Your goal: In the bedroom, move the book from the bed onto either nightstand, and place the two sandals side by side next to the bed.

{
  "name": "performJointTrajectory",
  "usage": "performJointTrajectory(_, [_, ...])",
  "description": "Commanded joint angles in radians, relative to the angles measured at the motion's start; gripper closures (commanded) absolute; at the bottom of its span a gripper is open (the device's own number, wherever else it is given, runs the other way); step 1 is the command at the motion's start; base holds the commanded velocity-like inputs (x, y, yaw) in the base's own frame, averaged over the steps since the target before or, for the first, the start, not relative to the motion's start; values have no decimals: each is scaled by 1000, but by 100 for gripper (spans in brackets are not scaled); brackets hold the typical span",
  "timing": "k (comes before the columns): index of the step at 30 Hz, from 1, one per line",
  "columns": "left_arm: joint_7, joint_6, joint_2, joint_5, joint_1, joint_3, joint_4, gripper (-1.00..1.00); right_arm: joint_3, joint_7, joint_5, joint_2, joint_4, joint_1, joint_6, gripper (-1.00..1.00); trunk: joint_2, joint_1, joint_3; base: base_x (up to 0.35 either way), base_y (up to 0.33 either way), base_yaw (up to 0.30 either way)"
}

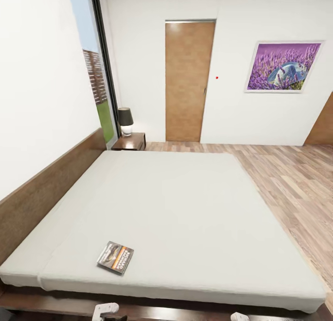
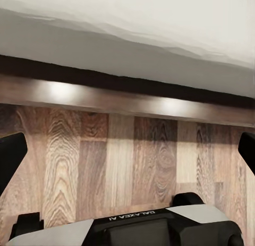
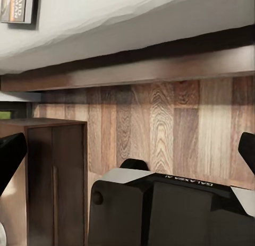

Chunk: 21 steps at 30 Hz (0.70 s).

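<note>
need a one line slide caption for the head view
Book lying near the bed's front edge, far nightstand with lamp beyond.

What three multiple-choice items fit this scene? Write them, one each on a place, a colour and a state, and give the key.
1. Where is the book?
A. on the nightstand
B. on the bed
C. on the floor

2. What colour dominates the wall picture?
A. purple
B. green
C. red

3. How is the left gripper?
A. shut on the book
B. shut, empty
C. open, empty

Key: B, it lies flat on the mattress near the robot's edge; A, it shows lavender flowers; C, the left wrist view has its fingers wide apart over bare floor.
</note>
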Motion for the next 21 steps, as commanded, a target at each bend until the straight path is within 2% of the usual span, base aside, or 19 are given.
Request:
performJointTrajectory(1, [-6,-2,-1,-11,-1,8,0,-100,4,4,-9,0,5,-2,-6,-100,-2,0,-2,0,0,-13])
performJointTrajectory(4, [-6,-2,-1,-11,-1,9,0,-100,4,4,-9,0,5,-2,-6,-100,-2,0,-2,0,58,-6])
performJointTrajectory(10, [-6,-2,0,-11,-1,11,0,-100,4,4,-9,0,5,-2,-6,-100,-2,0,-2,0,225,-1])
performJointTrajectory(21, [-7,-2,0,-11,-1,10,-1,-100,4,4,-9,0,5,-2,-6,-100,-2,0,-2,0,15,0])
